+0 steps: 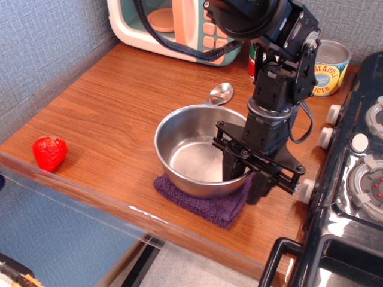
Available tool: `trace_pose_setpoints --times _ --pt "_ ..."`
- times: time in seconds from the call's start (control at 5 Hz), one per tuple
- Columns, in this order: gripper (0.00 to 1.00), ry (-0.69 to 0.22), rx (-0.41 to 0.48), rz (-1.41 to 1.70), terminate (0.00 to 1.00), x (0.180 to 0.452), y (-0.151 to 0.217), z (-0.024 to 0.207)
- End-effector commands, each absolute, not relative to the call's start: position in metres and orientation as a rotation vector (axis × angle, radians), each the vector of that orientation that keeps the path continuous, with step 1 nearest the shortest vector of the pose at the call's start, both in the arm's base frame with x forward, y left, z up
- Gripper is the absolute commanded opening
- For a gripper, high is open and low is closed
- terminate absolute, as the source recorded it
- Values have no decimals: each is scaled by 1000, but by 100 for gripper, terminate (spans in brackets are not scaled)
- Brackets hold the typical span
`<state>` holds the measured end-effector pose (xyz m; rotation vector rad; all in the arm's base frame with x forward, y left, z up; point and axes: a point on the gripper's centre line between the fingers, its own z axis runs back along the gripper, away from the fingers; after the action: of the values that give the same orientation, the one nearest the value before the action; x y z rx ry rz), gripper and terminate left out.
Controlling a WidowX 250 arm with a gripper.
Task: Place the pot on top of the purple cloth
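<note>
The shiny steel pot (190, 149) sits upright on the purple cloth (209, 206), which shows only along the pot's front and right side. My gripper (244, 180) points down at the pot's right rim. One finger (230, 168) is inside the pot and the other (259, 190) is outside it, just right of the cloth. The jaws stand apart astride the rim, with a gap on either side.
A red strawberry (49, 152) lies at the front left. A metal spoon (220, 94) lies behind the pot. A toy microwave (161, 24) stands at the back, with a pineapple can (328, 66) at the back right. A black stove (359, 179) borders the right side.
</note>
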<state>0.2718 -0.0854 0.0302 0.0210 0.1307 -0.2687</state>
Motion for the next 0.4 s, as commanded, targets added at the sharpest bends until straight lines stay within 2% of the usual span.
trace_pose_setpoints --times 0.0,0.2 --pt "100 -62 -30 -236 0 276 -75 92" --pt "100 -187 -124 -132 0 290 -58 140"
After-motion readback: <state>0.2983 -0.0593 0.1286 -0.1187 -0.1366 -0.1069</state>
